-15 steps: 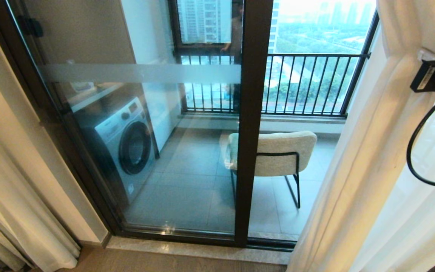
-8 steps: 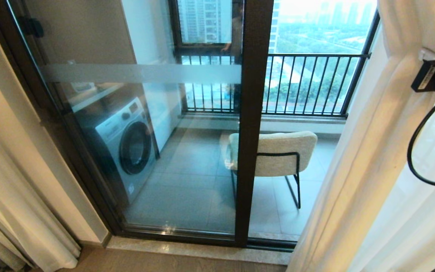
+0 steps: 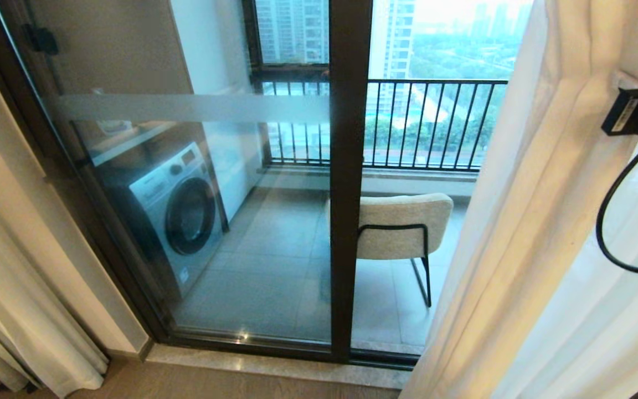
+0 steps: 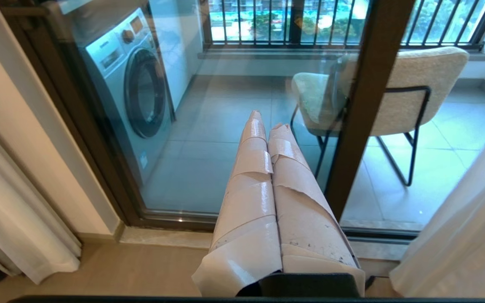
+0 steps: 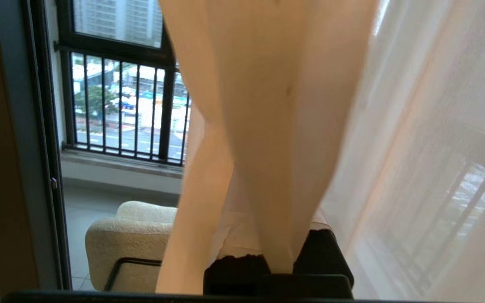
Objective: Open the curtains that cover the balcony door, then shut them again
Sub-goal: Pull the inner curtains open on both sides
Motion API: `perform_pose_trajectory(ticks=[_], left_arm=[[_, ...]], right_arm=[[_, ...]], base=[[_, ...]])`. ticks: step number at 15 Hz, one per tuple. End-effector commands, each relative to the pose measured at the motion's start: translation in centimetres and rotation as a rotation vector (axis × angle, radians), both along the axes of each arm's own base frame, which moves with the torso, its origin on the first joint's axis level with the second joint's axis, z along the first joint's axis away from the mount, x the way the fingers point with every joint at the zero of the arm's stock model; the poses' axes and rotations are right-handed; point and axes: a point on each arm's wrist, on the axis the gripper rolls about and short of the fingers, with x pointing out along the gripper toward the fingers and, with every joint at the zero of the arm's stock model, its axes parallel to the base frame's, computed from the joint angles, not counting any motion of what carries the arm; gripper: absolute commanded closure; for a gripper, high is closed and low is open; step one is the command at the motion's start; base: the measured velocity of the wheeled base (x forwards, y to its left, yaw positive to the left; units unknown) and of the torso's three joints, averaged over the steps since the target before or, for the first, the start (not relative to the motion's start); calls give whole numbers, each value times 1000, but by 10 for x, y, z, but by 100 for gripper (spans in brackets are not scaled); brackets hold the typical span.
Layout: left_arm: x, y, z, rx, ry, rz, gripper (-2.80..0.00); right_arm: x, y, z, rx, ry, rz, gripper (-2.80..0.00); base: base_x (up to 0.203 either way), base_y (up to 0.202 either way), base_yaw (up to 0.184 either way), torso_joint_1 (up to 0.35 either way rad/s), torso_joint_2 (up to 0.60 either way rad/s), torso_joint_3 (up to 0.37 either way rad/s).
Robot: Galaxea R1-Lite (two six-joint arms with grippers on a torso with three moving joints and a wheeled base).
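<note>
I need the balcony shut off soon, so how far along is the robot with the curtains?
Opening is still under way: the balcony door stands mostly uncovered, with cream drapes bunched at its left. In hand: the right pincer is shut on a fold of the right-hand curtain. The left pincer is shut and empty, pointing at the glass. Left: the opening to finish, then the glass to be covered.

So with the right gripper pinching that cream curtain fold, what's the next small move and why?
Probably keep drawing the heavy cream-beige curtain rightward off the dark-framed glass balcony door: the right gripper is shut on its fold, and some of the glass is still covered.
</note>
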Motion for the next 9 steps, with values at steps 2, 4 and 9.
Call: perform_pose_trajectory(ticks=[2, 4, 9], left_arm=[[0, 0, 0, 0, -1, 0, 0], [0, 0, 0, 0, -1, 0, 0], [0, 0, 0, 0, -1, 0, 0]], right_arm=[[0, 0, 0, -1, -3, -3, 0], [0, 0, 0, -1, -2, -1, 0], [0, 0, 0, -1, -2, -2, 0]], base=[[0, -179, 2, 2, 1, 0], [0, -183, 1, 5, 2, 7], [0, -182, 2, 1, 3, 2]])
